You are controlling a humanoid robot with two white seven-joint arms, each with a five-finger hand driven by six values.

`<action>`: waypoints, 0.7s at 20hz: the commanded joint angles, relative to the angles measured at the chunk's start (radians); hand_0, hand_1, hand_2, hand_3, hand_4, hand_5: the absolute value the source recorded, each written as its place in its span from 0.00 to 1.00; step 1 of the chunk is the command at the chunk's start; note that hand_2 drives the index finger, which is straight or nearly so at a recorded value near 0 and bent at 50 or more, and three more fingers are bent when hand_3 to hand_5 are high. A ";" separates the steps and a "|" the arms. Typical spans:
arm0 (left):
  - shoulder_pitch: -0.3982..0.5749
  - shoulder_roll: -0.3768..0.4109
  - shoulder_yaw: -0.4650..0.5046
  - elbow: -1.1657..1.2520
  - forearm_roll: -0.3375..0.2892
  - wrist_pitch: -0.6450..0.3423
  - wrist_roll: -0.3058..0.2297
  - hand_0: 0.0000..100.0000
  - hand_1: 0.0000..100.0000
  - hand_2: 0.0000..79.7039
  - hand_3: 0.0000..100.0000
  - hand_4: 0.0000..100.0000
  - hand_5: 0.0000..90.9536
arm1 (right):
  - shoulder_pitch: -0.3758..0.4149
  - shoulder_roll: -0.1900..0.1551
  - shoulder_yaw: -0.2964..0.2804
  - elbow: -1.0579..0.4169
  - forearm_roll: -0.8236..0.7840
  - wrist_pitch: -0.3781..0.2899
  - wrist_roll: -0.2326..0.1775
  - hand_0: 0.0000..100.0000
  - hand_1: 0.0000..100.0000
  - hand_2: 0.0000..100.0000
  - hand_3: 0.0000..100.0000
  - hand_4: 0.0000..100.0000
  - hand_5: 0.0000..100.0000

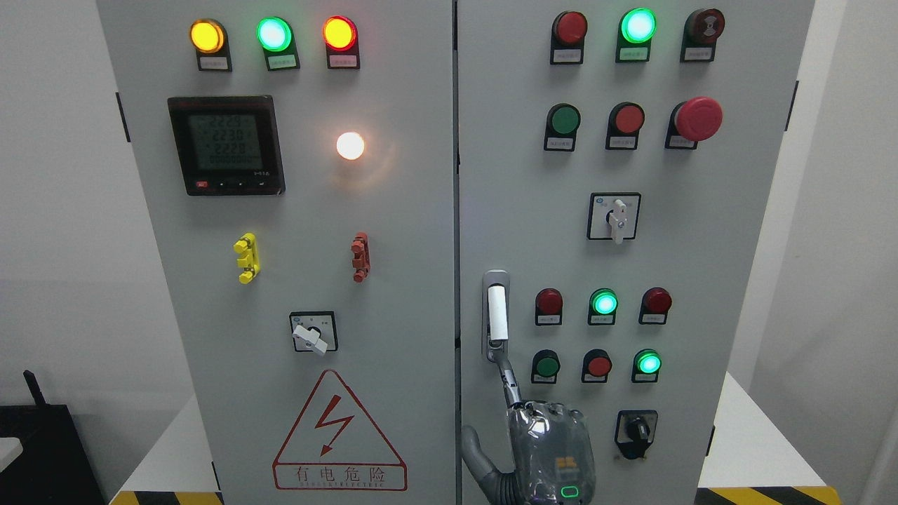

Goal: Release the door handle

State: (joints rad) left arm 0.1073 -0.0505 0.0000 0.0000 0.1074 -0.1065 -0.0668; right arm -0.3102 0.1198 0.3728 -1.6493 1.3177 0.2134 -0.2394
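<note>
Bright even light, sharp focus, white lamp (pixel 350 145) glaring, soft shadows

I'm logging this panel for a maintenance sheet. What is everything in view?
Cabinet doors: two, grey, filling the frame.
Top lamps: three, yellow, green, red, left door.
Digital meter: one, black, left door.
White lamp: one, lit, beside meter.
Clips: two, yellow and red, left door.
Rotary switches: three, one left door, two right.
Warning triangle: one, red, lower left door.
Mushroom button: one, red, right door.
Door handle: one, silver-white, right door's left edge.
Robot hand: one, grey, below handle, one finger touching its lower end; right arm.
</note>
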 commanded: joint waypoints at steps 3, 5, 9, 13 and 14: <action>0.000 0.000 -0.014 0.020 0.000 0.001 -0.001 0.12 0.39 0.00 0.00 0.00 0.00 | 0.011 -0.002 -0.002 -0.014 0.000 -0.049 -0.043 0.40 0.37 0.08 1.00 0.92 0.97; 0.000 0.000 -0.014 0.020 0.000 0.001 -0.001 0.12 0.39 0.00 0.00 0.00 0.00 | 0.019 -0.003 -0.006 -0.020 0.000 -0.069 -0.043 0.44 0.38 0.28 1.00 0.83 0.88; 0.000 0.000 -0.014 0.020 0.000 0.001 -0.001 0.12 0.39 0.00 0.00 0.00 0.00 | 0.051 -0.026 -0.014 -0.043 0.000 -0.086 -0.075 0.52 0.42 0.49 0.80 0.67 0.70; 0.000 0.000 -0.014 0.020 0.000 0.001 -0.001 0.12 0.39 0.00 0.00 0.00 0.00 | 0.071 -0.037 -0.041 -0.070 0.000 -0.104 -0.121 0.41 0.56 0.52 0.72 0.60 0.65; 0.000 0.000 -0.014 0.020 0.000 0.001 -0.001 0.12 0.39 0.00 0.00 0.00 0.00 | 0.075 -0.040 -0.052 -0.084 0.000 -0.120 -0.133 0.38 0.58 0.53 0.72 0.61 0.65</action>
State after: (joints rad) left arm 0.1073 -0.0505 0.0000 0.0000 0.1074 -0.1066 -0.0668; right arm -0.2619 0.1044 0.3590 -1.6808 1.3177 0.1167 -0.3442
